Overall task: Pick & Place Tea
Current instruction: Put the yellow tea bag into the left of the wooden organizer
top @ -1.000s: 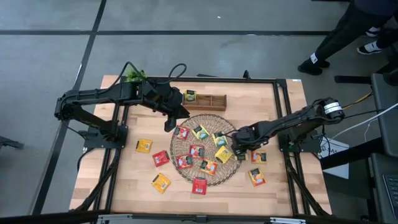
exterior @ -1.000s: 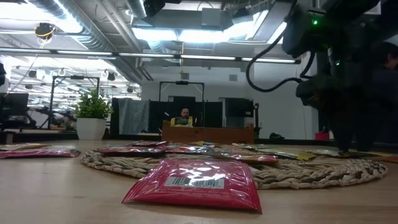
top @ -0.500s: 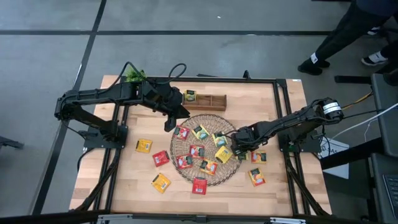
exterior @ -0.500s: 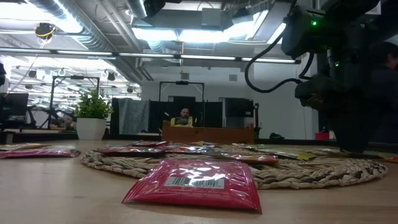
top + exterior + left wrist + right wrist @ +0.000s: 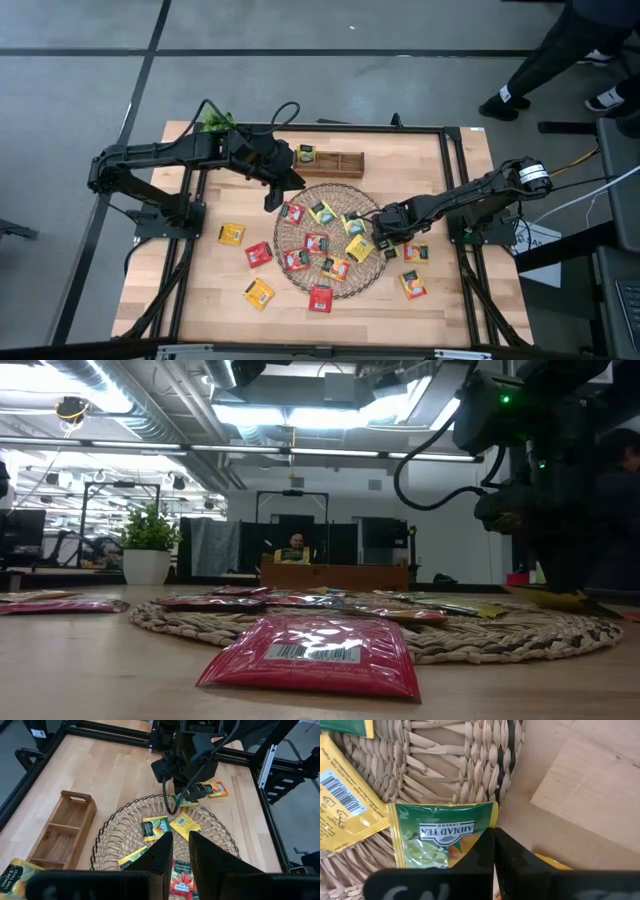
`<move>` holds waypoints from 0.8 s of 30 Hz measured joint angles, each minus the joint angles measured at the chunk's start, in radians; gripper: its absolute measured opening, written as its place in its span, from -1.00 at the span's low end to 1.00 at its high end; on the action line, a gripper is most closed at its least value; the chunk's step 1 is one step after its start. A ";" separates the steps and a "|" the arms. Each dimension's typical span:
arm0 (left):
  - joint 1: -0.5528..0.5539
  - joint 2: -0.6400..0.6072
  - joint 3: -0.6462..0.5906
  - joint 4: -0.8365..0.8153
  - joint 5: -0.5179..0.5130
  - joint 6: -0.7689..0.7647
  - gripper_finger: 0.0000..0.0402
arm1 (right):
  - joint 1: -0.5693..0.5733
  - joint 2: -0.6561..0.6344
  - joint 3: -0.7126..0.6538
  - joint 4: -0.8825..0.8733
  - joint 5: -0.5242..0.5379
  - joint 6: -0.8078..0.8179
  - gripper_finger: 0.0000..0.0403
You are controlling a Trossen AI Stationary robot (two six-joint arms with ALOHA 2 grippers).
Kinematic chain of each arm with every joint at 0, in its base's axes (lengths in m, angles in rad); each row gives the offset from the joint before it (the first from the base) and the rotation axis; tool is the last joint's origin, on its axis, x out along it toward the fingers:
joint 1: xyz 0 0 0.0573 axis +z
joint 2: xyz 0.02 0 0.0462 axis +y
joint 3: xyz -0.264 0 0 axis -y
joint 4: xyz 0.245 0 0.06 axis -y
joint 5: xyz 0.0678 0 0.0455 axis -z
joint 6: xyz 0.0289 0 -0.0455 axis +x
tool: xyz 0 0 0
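From above, the right pincer (image 5: 383, 233) sits low at the right edge of the round wicker mat (image 5: 300, 236), fingers pinched together on a green-faced tea sachet (image 5: 385, 240). More tea sachets (image 5: 318, 243) are scattered over the mat, with others loose on the bench (image 5: 450, 160) around it. The left pincer (image 5: 272, 196) hangs just off the mat's upper left, near the wooden tray (image 5: 335, 163); whether it is open or closed cannot be told here.

At bench level, a red sachet (image 5: 312, 653) lies nearest the camera, in front of the mat (image 5: 470, 637).

Left wrist: its own fingers (image 5: 162, 852) stand slightly apart, holding nothing, above the mat (image 5: 117, 832).

Right wrist: closed fingertips (image 5: 485, 851) clamp the corner of the green sachet (image 5: 435, 837) at the mat's rim (image 5: 485, 765).
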 joint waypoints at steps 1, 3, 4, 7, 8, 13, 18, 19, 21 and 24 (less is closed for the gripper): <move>0.000 0.000 0.000 0.001 0.000 0.000 -0.71 | 0.000 0.000 0.000 0.000 -0.010 -0.002 -0.98; 0.000 0.000 0.000 0.002 0.000 0.000 -0.71 | 0.000 0.000 0.000 0.000 -0.022 -0.003 -0.98; 0.000 0.000 0.000 0.002 0.000 0.000 -0.71 | 0.000 0.000 0.000 0.000 -0.028 -0.003 -0.98; 0.000 0.000 0.000 0.002 0.000 -0.004 -0.71 | 0.001 0.000 0.011 -0.027 -0.032 -0.003 -0.99; 0.000 0.000 0.000 0.003 0.000 -0.005 -0.71 | 0.001 0.000 0.020 -0.048 -0.032 -0.004 -0.99; 0.000 0.000 0.000 0.003 0.000 -0.006 -0.71 | 0.001 0.000 0.086 -0.202 0.000 -0.037 -0.99; 0.000 0.000 0.000 0.003 0.000 -0.006 -0.71 | 0.001 0.000 0.153 -0.270 0.045 -0.061 -0.99; 0.000 0.000 0.000 0.003 0.000 -0.007 -0.71 | 0.001 0.000 0.165 -0.268 0.050 -0.064 -0.99; 0.000 0.000 0.000 0.003 0.000 -0.007 -0.71 | 0.001 0.000 0.183 -0.269 0.063 -0.078 -0.99; 0.000 0.000 0.000 0.003 0.000 -0.004 -0.71 | 0.001 0.000 0.204 -0.269 0.074 -0.089 -1.00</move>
